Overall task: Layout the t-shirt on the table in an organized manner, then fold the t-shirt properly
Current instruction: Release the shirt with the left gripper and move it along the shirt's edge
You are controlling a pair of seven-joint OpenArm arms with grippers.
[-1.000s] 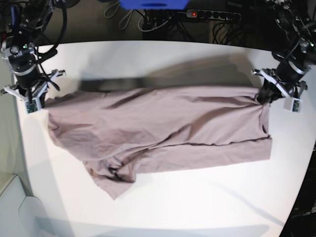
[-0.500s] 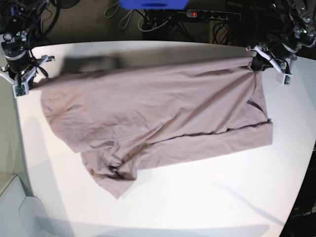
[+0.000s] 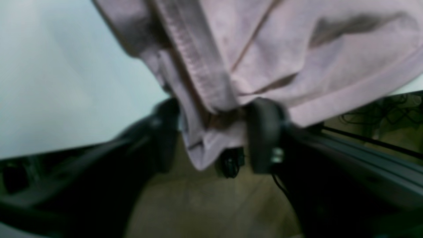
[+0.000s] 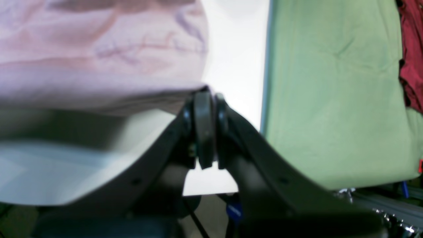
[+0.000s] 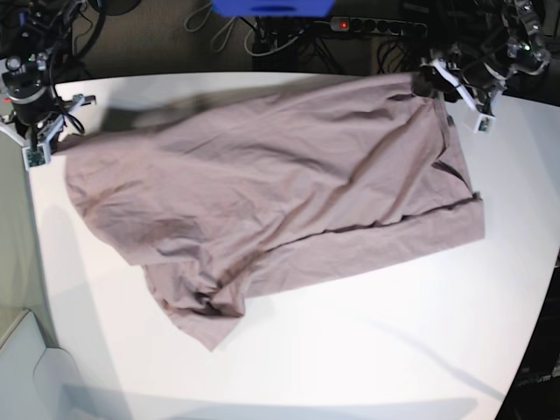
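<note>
The dusty mauve t-shirt (image 5: 280,192) lies spread across the white table (image 5: 350,350), wrinkled, with a bunched fold near its front left. My left gripper (image 5: 440,83) is at the shirt's far right corner. In the left wrist view its jaws (image 3: 214,132) stand apart, and the hemmed edge of the t-shirt (image 3: 297,49) hangs loosely between them, past the table (image 3: 49,82) edge. My right gripper (image 5: 45,144) is at the far left corner. In the right wrist view it (image 4: 205,99) is shut on the t-shirt (image 4: 99,49) edge.
A power strip (image 5: 376,26), cables and a blue object (image 5: 271,7) lie behind the table's far edge. Beside the table, the right wrist view shows a green surface (image 4: 330,99) and a dark red cloth (image 4: 411,49).
Both arms have carried the shirt's far edge toward the back of the table, stretching the cloth out. The left gripper's jaws have parted; the right stays closed on the cloth.
</note>
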